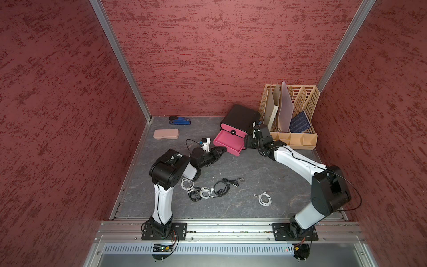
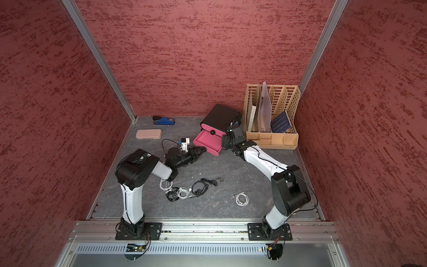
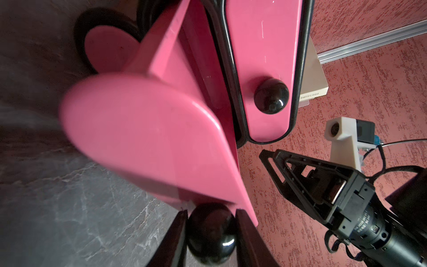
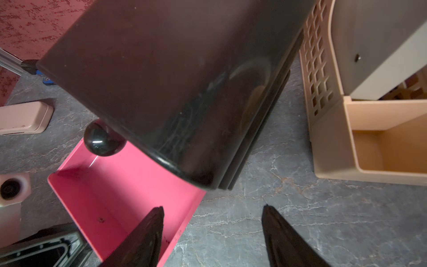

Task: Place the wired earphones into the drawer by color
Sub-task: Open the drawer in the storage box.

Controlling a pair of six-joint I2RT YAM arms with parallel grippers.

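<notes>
Partly hidden: white coiled earphones [image 1: 187, 184] under left arm [image 1: 163, 201]
Left gripper [image 3: 211, 209]: pinching black round knob [image 3: 210, 238]
Right gripper [image 4: 213, 206]: spread

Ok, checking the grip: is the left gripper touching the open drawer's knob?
Touching. Left wrist view: left gripper clamps the knob, pressed on both sides.

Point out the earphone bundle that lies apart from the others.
The white bundle lying alone nearer the right arm; the other bundles sit clustered together by the left arm.
</notes>
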